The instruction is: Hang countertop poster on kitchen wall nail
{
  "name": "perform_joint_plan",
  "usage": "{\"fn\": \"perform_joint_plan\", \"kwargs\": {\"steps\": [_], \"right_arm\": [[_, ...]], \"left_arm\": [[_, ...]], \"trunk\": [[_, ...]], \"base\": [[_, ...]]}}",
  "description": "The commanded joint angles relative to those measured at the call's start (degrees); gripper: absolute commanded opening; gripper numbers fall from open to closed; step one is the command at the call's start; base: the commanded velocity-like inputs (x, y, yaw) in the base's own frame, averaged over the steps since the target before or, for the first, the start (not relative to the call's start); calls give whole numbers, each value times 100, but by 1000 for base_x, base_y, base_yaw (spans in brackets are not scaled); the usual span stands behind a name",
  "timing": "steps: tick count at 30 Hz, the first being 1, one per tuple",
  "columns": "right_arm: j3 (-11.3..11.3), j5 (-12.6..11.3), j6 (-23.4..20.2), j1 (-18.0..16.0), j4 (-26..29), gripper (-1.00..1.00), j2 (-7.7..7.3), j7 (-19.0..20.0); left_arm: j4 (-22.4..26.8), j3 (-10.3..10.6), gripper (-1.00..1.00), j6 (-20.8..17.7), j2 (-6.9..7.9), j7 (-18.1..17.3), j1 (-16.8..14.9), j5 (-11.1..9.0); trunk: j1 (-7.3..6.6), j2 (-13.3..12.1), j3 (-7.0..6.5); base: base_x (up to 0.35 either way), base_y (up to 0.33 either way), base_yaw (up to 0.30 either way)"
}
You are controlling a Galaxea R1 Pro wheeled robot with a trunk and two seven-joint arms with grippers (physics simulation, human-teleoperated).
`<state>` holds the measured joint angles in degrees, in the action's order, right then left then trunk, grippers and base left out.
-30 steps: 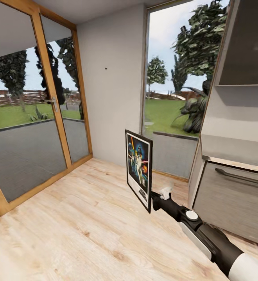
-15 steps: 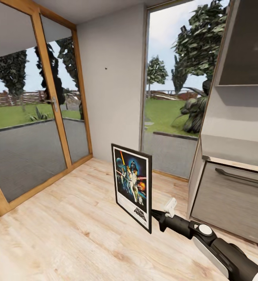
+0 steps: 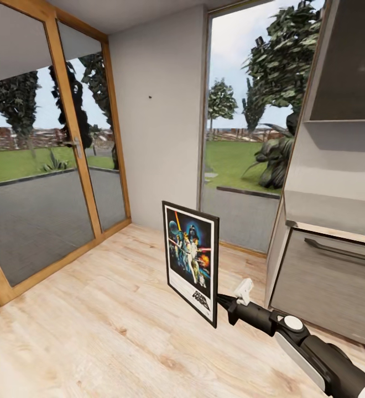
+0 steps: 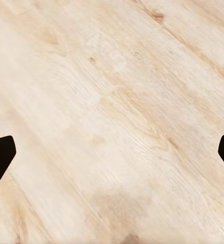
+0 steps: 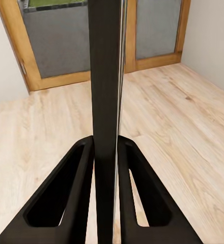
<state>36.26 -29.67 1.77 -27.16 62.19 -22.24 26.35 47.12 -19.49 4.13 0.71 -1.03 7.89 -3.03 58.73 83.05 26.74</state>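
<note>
Two black fingers of the right gripper [image 5: 106, 152] clamp the black-framed Star Wars poster [image 3: 192, 260], upright at lower centre. Left gripper [image 4: 112, 152] hangs spread apart over pale wooden floor [image 4: 117, 101]. Tiny dark nail [image 3: 150, 97] sits upper centre on the grey wall.

pale wood floor [image 3: 94, 326], grey wall [image 3: 160, 138], wood-framed glass doors [image 3: 38, 182], tall window [image 3: 249, 138], grey cabinets [image 3: 326, 282].

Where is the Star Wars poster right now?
In the head view the poster is held upright above the wooden floor, pinched by the right hand, low and right of centre, well below the wall nail.
</note>
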Motion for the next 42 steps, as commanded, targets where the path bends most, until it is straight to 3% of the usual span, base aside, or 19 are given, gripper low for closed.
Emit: {"fn": "perform_joint_plan", "kwargs": {"steps": [1, 18, 26, 31, 36, 42], "right_arm": [[18, -59, 11, -9, -5, -100, -6, 21], [13, -57, 8, -9, -5, -100, -9, 21], [-78, -57, 1, -9, -104, -100, -9, 13], [-192, -63, -5, -9, -116, -100, -9, 23], [-225, -65, -9, -9, -119, -100, -14, 28], [-221, -61, -3, -9, -127, -100, -17, 26]], "left_arm": [[4, -2, 100, 9, 0, -11, 2, -32], [4, -12, 100, -4, 8, -16, 2, -23], [7, 8, 100, -15, 364, -19, 2, -31], [164, 21, 100, -25, 409, -51, 2, -37], [263, 21, 100, -32, 416, -492, 2, -31], [197, 3, 100, -27, 462, -684, 2, -31]], "trunk": [[0, 3, 5], [-329, -599, -265], [-505, -919, -408], [-615, -1120, -498], [-725, -1320, -588], [-856, -1561, -695]], "base": [[0, 0, 0], [0, 0, 0], [0, 0, 0], [0, 0, 0], [0, 0, 0], [0, 0, 0]]}}
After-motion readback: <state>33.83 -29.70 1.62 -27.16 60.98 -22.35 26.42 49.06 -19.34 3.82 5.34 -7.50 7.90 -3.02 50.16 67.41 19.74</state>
